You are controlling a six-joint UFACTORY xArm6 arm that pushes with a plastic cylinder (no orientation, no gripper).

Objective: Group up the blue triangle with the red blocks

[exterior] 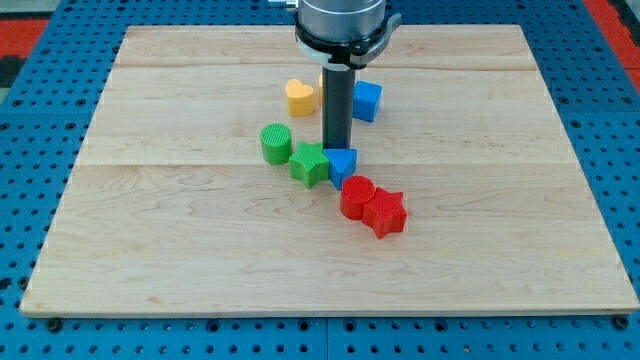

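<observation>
One camera, so one look. I've got my tip (337,149) planted on the pale wooden worktop (150,250) just above centre frame, right at the upper edge of the small blue plastic triangle block (344,164), touching it or near enough. There's no hand on this rig, just the straight dark rod, so nothing is clenched or grasping; it only pushes.

The blue triangle sits at centre frame, and the red blocks lie just below and to its right: a red round block (356,197), with a red star block (385,213) pressed against it at lower right. The triangle looks to be touching the round one already, or a hair off.

That's the relation that matters: tip above, triangle below it, reds beyond, lower right. I judge a short push down and rightward would close it up.

A green star block (310,163) crowds the triangle's left. A green cylinder (276,143), yellow heart block (299,96) and blue cube-like block (367,100) sit further up.
</observation>
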